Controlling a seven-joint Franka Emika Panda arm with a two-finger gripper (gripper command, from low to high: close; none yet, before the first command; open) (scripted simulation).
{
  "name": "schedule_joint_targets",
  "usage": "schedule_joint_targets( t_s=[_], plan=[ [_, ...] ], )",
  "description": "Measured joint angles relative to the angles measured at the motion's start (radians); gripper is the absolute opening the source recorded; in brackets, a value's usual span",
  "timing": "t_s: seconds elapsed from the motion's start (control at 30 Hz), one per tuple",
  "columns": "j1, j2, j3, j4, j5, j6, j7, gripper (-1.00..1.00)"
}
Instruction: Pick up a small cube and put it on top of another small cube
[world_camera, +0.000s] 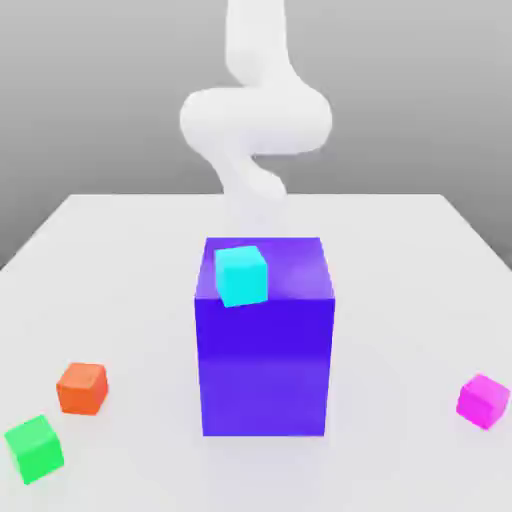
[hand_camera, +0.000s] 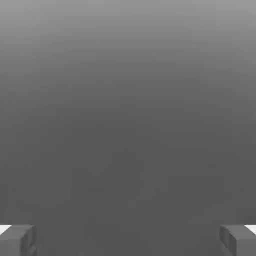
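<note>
Nearest the exterior camera, a small plain green cube (world_camera: 34, 448) sat on the white tabletop (world_camera: 120, 260) at the exterior view's left, with a small orange cube (world_camera: 82, 388) just beyond it and close by. On the exterior view's right, well apart from both, the small magenta-pink cube (world_camera: 484, 401) rested alone on the tabletop, untouched and free on every side, so an approach from above looked unobstructed.

In the middle stood a big blue-purple block (world_camera: 264, 350), far larger than the rest. On its top face, toward the front edge on the exterior view's left, lay a small cyan cube (world_camera: 241, 275), slightly turned against the block's edges. Raised like that, it would probably make an awkward stacking target; which cube was meant to receive the magenta-pink one could not be told.

Behind the block the white robot arm (world_camera: 255, 115) curled high above the tabletop, seemingly parked before any reach had begun. In the hand view the gripper (hand_camera: 128, 240) showed its two grey fingertips (hand_camera: 17, 240) spread wide to the frame's edges, with nothing between them and only a plain grey backdrop ahead, which suggested the hand pointed away from the tabletop.
</note>
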Motion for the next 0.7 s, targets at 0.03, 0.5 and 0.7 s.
schedule_joint_targets(
  t_s=[0.03, 0.5, 0.7],
  plan=[
    [0.015, 0.039, 0.012, -0.008, 0.007, 0.017, -0.003, 0.0],
    [0.188, 0.546, 0.219, -0.116, 0.011, 0.238, 0.028, 0.0],
    [0.304, 0.771, 0.276, -0.161, -0.087, 0.331, 0.112, 0.0]
  ],
)
